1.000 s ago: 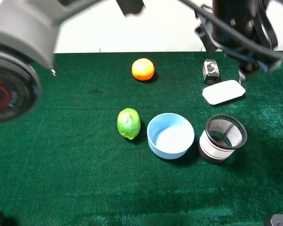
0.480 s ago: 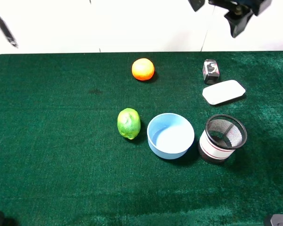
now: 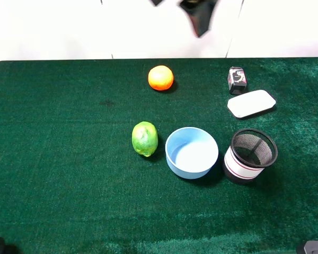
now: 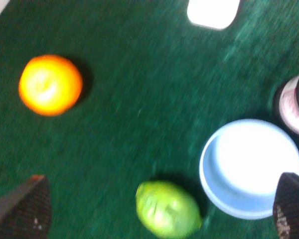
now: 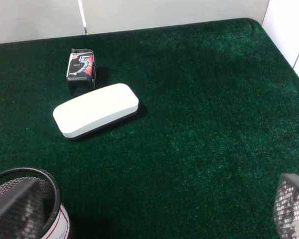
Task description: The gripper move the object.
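Observation:
The object, a black wire-mesh cup (image 3: 253, 155) with a white, red-striped band, stands upright on the green table just right of the light blue bowl (image 3: 191, 152). Nothing touches it. My left gripper (image 4: 157, 211) is open and high above the table, over the lime (image 4: 167, 209) and bowl (image 4: 251, 167); the cup (image 4: 295, 104) shows at that view's edge. My right gripper (image 5: 152, 209) is open and empty, with the cup (image 5: 52, 216) by one fingertip (image 5: 15, 209). A dark, blurred arm part (image 3: 199, 13) hangs at the top; it is my left arm's.
A green lime (image 3: 144, 138) lies left of the bowl. An orange (image 3: 160, 78) sits at the back middle. A small black pack (image 3: 236, 79) and a white oval case (image 3: 251, 103) lie at the back right, behind the cup. The table's right edge (image 5: 269, 37) is close.
The big grey arm at the left has left the exterior view. The dark arm part at the top moved from the right to the middle. Nothing on the table moved.

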`<control>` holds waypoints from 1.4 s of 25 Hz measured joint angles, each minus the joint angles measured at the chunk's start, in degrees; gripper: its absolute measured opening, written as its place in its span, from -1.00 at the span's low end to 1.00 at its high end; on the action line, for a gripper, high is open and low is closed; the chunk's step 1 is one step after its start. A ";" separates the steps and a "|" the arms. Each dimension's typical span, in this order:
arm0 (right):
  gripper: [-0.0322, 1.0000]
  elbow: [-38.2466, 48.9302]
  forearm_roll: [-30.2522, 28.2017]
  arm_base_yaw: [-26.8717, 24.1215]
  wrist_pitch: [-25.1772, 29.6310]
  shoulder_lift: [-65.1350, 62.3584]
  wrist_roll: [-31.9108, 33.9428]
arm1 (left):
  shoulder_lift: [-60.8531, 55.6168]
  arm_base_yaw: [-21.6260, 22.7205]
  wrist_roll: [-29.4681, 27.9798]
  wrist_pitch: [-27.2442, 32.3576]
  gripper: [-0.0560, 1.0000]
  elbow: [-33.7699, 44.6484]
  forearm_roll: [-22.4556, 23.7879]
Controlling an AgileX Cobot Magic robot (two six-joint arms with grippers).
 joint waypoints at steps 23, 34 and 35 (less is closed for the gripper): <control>0.41 0.00 0.00 0.00 0.00 0.00 0.00 | -42.35 5.48 -1.48 0.00 0.99 41.41 0.30; 0.41 0.00 0.00 0.00 0.00 0.00 0.00 | -68.44 5.70 -4.20 0.05 0.99 56.94 0.41; 0.41 0.00 0.00 0.00 0.00 0.00 0.00 | -70.69 6.23 -4.27 0.10 0.99 58.05 0.15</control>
